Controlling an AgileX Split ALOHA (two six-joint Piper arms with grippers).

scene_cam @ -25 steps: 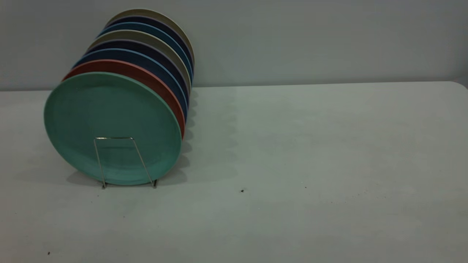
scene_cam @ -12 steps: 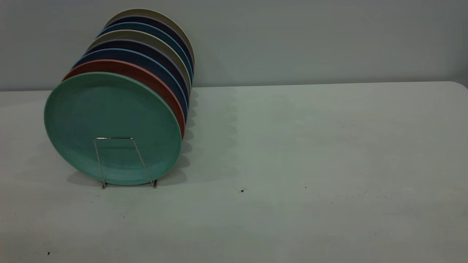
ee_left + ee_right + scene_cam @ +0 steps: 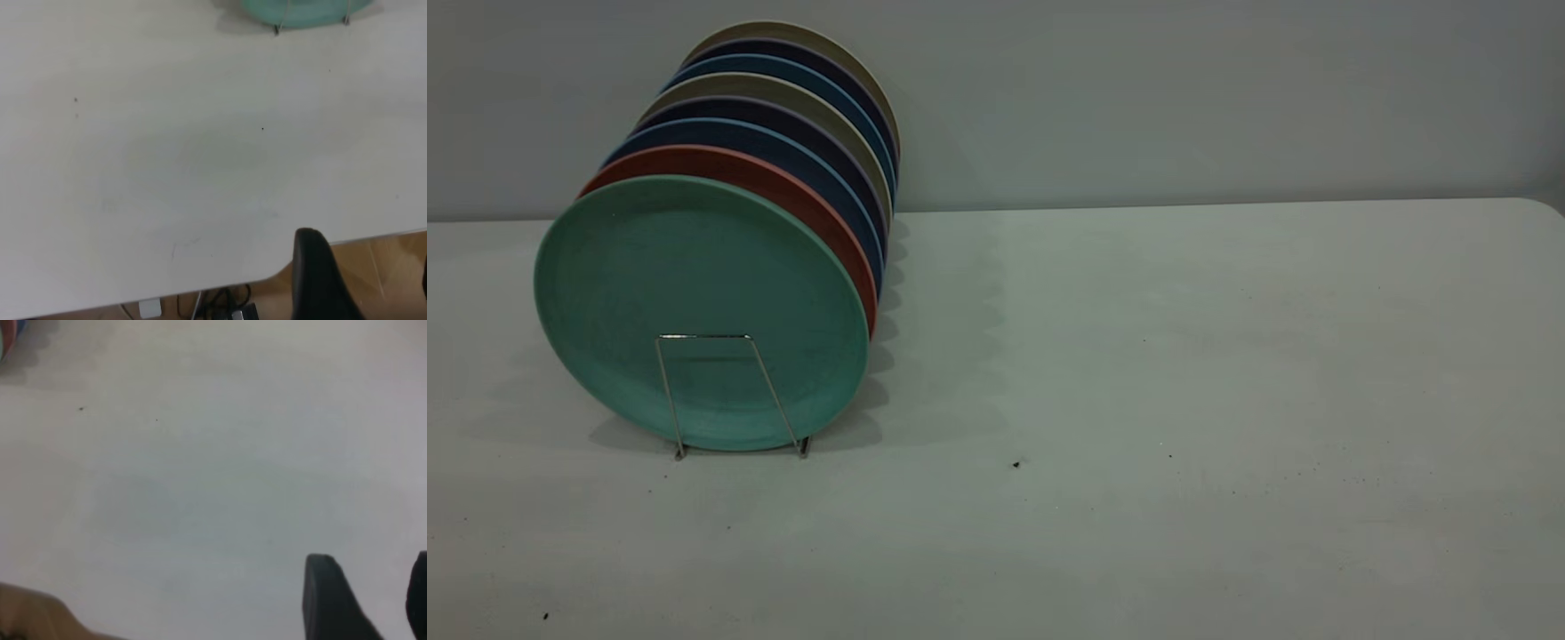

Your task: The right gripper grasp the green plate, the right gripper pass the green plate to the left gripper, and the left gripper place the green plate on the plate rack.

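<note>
Teal-green, the green plate (image 3: 694,302) stands upright in the foremost slot of the plate rack (image 3: 729,391), just in front of the salmon-pink plate (image 3: 800,200). I find the left gripper (image 3: 363,280) over the table (image 3: 1183,356) edge and the right gripper (image 3: 367,600) above bare tabletop, both with fingers spread apart and holding nothing.

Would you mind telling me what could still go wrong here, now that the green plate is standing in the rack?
1. The green plate stands at the front end of the plate rack, behind one thin wire loop; a nudge might tip it forward.
2. The left gripper hangs above the table's near edge with open jaws, and the right gripper too; a careless sweep toward the rack could knock the row of plates.
</note>
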